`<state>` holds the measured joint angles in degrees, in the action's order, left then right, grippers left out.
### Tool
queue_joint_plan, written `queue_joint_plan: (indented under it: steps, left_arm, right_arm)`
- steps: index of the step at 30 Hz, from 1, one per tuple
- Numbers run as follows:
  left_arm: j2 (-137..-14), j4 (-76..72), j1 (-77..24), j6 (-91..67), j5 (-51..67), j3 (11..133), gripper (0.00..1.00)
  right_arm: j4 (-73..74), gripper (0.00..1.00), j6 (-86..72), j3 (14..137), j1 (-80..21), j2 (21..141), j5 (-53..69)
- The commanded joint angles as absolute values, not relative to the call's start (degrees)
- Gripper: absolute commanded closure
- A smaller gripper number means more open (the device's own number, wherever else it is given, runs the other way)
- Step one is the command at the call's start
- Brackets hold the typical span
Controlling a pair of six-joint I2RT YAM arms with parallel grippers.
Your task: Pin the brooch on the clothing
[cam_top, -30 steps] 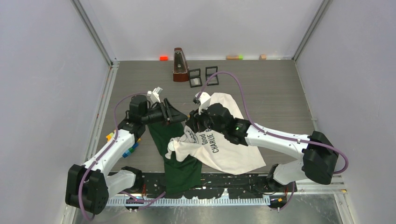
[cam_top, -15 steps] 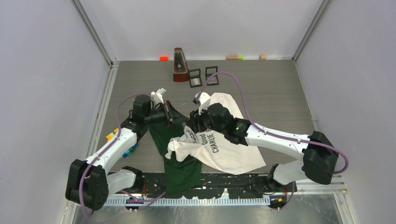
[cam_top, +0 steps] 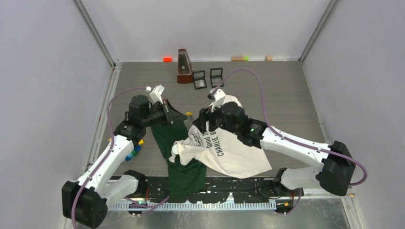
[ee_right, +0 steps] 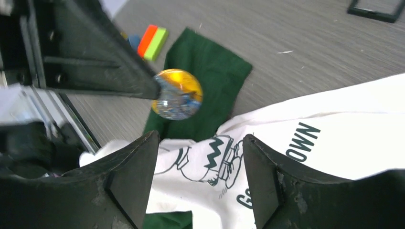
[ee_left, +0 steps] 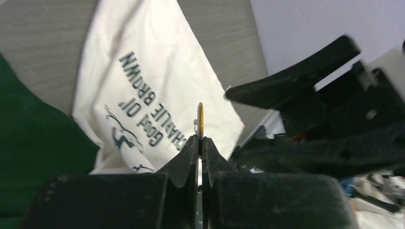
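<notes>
The brooch [ee_right: 177, 94] is a round, glassy amber-and-blue disc, clamped by its rim between the pressed-together fingers of the left gripper [ee_left: 199, 140]. In the left wrist view it stands edge-on, a thin gold line rising from the fingertips. From above it is a small yellow speck near the middle of the desk [cam_top: 286, 95], held in the air between the two arms.

The right gripper [ee_right: 200, 138] faces it from the right with its fingers spread wide apart and nothing between them. The brooch hangs just ahead of that gap and touches neither finger.

Below both grippers lies the T-shirt [cam_top: 234, 152], crumpled on the near half of the desk. Its white body spreads toward the near right and shows the cartoon face and the words "Good Ol' Charlie Brown". The dark green part is bunched on the left side and runs down over the near edge. The printed face lies right under the open right fingers.

Red and green blocks [ee_right: 153, 42] sit beside the green cloth toward the left edge. Along the far edge stand a brown wooden piece [cam_top: 183, 67], two small black frames [cam_top: 199, 79] just beside it, and an orange block [cam_top: 167, 59].
</notes>
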<state>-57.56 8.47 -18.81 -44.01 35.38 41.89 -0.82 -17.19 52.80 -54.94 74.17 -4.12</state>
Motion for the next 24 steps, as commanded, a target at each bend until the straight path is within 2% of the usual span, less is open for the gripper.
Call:
queue_joint_plan:
  steps: [1,7,12,14,19,24]
  left_arm:
    - [-53.9,15.63,-19.9,-29.61,25.95,45.33,1.0]
    - [-53.33,18.27,-32.88,-19.08,8.27,46.89,1.0]
    - [-55.54,16.77,-44.44,-15.43,-10.0,47.59,1.0]
    - [-56.65,14.87,-48.78,-13.2,-14.5,47.4,1.0]
    - [-60.3,12.67,-54.83,-11.96,-24.03,47.9,1.0]
    - [-62.39,8.92,-57.47,-10.77,-26.14,47.29,1.0]
  right_arm:
    - [-1.65,0.3,-31.36,53.07,-48.93,68.67,-1.26]
    - [8.67,0.37,-53.2,58.56,-44.21,70.39,2.18]
    - [9.84,0.5,-67.46,60.12,-43.3,74.38,7.43]
    - [9.78,0.54,-70.19,60.15,-43.35,75.75,8.49]
    - [10.97,0.56,-73.3,60.43,-43.61,78.05,9.59]
    - [14.58,0.57,-73.95,61.08,-44.33,79.5,8.07]
